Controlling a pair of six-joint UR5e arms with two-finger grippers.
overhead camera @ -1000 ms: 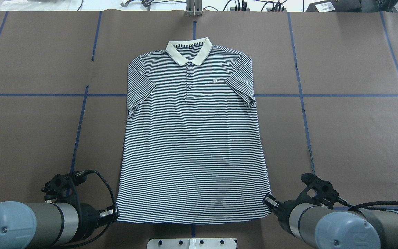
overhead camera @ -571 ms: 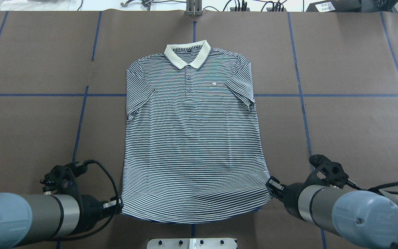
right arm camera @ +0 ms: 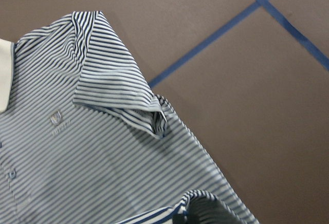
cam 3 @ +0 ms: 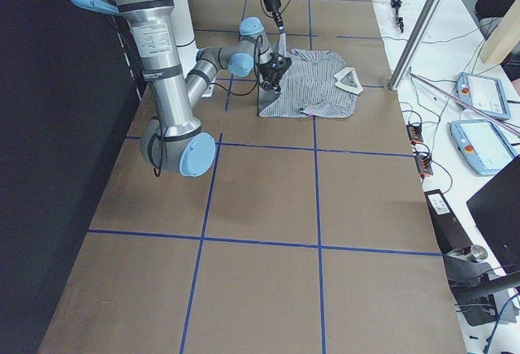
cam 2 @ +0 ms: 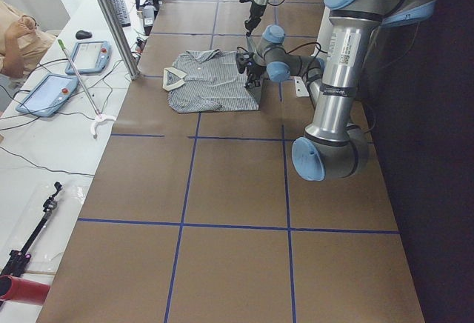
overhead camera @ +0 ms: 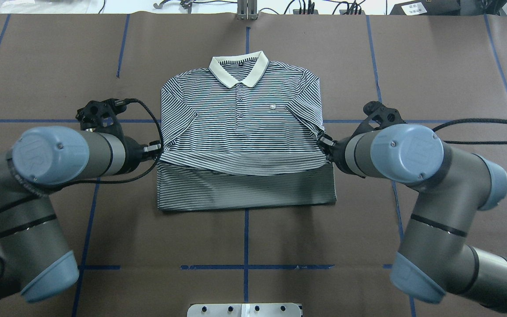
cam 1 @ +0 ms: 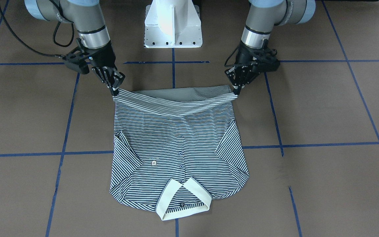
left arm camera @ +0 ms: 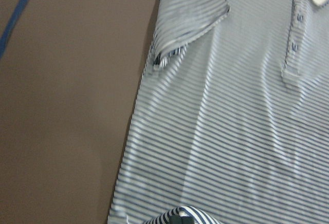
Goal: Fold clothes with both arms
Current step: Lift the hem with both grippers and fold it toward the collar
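One polo shirt [overhead camera: 240,132]; chest logo [overhead camera: 273,107] seems illegible.

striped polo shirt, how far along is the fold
Done: the navy-and-white striped polo shirt lies flat, face up. In hand: the left gripper and right gripper are each shut on a corner of the hem, held raised at about sleeve level. Left: lay the hem near the cream collar, release, then any further folds.

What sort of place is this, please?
Probably a robotics lab: two silver-grey jointed robot arms, a brown table gridded with blue tape, and grey control tablets on a white side bench.
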